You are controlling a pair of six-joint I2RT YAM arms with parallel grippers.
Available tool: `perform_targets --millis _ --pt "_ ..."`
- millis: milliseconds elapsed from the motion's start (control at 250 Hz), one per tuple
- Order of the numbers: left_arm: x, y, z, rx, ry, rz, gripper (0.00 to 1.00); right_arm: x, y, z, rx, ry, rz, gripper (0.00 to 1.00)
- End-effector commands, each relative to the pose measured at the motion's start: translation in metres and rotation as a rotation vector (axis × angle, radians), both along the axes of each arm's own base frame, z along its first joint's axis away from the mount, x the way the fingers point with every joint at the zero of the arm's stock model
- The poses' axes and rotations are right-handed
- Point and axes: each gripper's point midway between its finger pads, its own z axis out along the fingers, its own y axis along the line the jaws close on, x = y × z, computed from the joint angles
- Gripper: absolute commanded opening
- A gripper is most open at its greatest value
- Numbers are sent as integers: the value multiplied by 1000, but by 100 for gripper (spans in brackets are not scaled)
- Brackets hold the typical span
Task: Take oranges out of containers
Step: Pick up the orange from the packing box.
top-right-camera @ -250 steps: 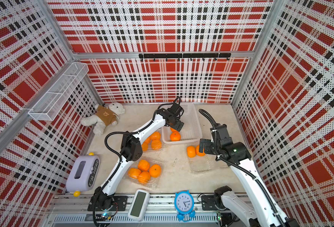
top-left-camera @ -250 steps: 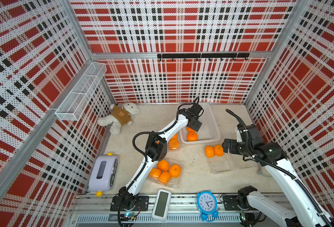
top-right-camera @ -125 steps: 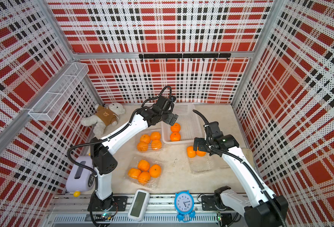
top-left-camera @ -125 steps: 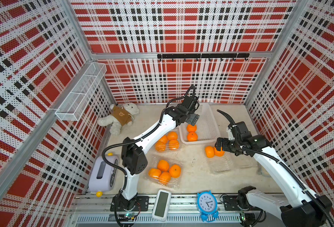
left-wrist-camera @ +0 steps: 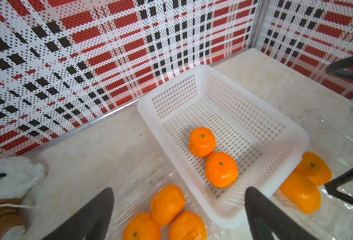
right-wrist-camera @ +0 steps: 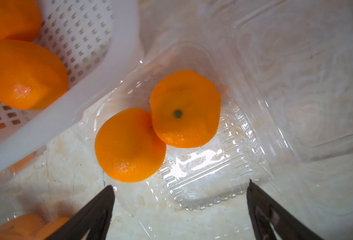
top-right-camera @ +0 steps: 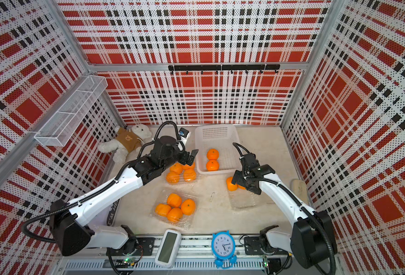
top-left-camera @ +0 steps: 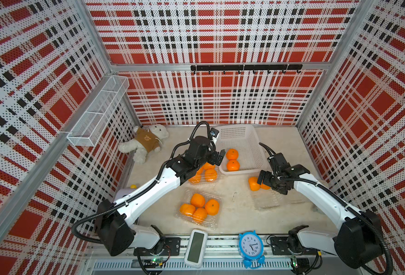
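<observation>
Left gripper [top-left-camera: 217, 158] has pulled back from over the white perforated basket [top-left-camera: 246, 140] to its left rim. Jaws are spread wide with nothing in them. Right gripper [top-left-camera: 261, 178] has swung in toward the right container [top-left-camera: 267, 202], jaws also wide apart and empty. Right wrist view shows both fingertips [right-wrist-camera: 101, 203] clear of the fruit.

Contents:
- basket: two oranges [top-left-camera: 231, 154], touching, in its front-left part.
- left container [top-right-camera: 196, 179], just beside the basket's left side: four oranges [top-right-camera: 175, 167] in a top view, partly under the left gripper. Left wrist view catches only three.
- near container [top-left-camera: 211, 223], front centre: four oranges [top-left-camera: 198, 200], packed together.
- right container: two oranges [right-wrist-camera: 130, 145] touching each other at the end nearest the basket. The remainder is bare clear plastic, and a second clear half lies open alongside.
</observation>
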Motion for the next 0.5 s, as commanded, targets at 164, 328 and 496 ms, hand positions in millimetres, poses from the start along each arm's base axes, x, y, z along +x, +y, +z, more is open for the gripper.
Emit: perform_targets --millis 164,328,496 --pt "-9 13 11 -59 -59 -35 99 21 6 -14 26 -35 -209 100" --pt "-14 12 10 -67 -71 -71 99 30 4 -15 5 -52 -239 100" --pt "-21 9 13 -83 -103 -109 99 43 0 -10 -39 -83 -249 100"
